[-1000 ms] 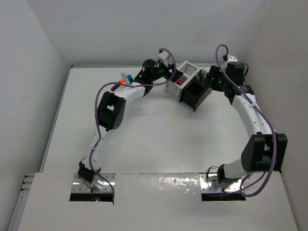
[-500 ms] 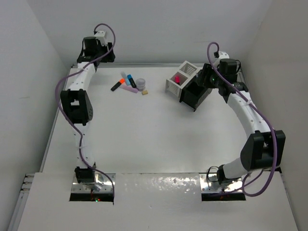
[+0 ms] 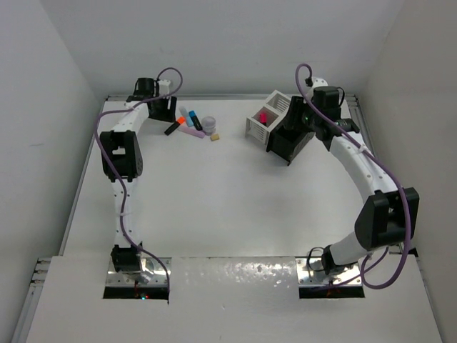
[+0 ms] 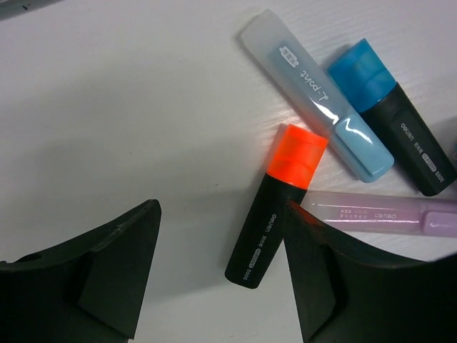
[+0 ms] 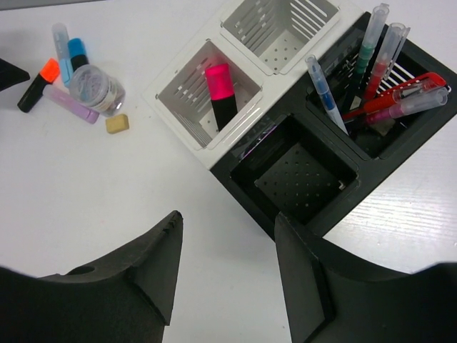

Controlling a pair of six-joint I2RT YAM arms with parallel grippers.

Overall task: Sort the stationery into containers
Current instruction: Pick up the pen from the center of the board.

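Left fingers (image 4: 107,279) apart, empty, low over the loose cluster near the bench's (image 3: 214,200) far edge. Orange-capped highlighter (image 4: 275,207) lies between them, with 3 more highlighters just beside it. Clear jar (image 5: 96,87) and eraser (image 5: 117,123) close by. Right fingers (image 5: 107,300) apart, empty, above the containers (image 5: 175,100): pink highlighter (image 5: 221,93) in 1 white cell, pens (image 5: 378,64) in 1 black cell. Wide bare bench on the near side
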